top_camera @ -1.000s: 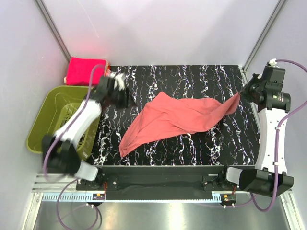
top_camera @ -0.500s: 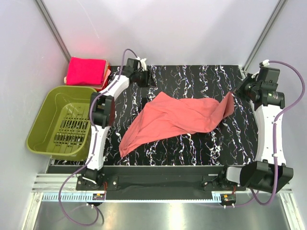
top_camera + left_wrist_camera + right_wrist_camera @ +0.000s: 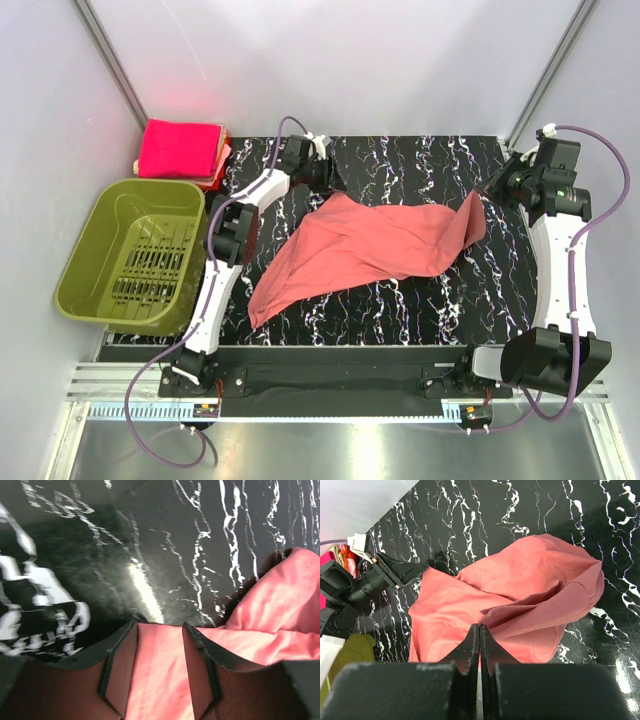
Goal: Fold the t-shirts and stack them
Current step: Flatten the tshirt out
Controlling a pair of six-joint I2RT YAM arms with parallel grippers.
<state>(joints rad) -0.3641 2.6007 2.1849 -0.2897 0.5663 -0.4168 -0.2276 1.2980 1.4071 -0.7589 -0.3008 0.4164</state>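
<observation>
Right gripper (image 3: 479, 626): clamped fully closed on a fold at the right edge of the salmon t-shirt (image 3: 370, 245), holding that edge up off the table (image 3: 420, 160).
Left gripper (image 3: 159, 624): jaws roughly half apart, gripping nothing. It hangs over the shirt's far-left corner, and I see cloth in the gap.
Shirt: crumpled diagonally across mid-table, not spread out.
Risk, left: if I close here I may catch only one layer, or miss the edge.
Risk, right: the pinch is thin, so a hard pull could slip it free.
Stack: folded magenta t-shirts (image 3: 180, 148) lie at far left, behind the basket (image 3: 100, 215).
</observation>
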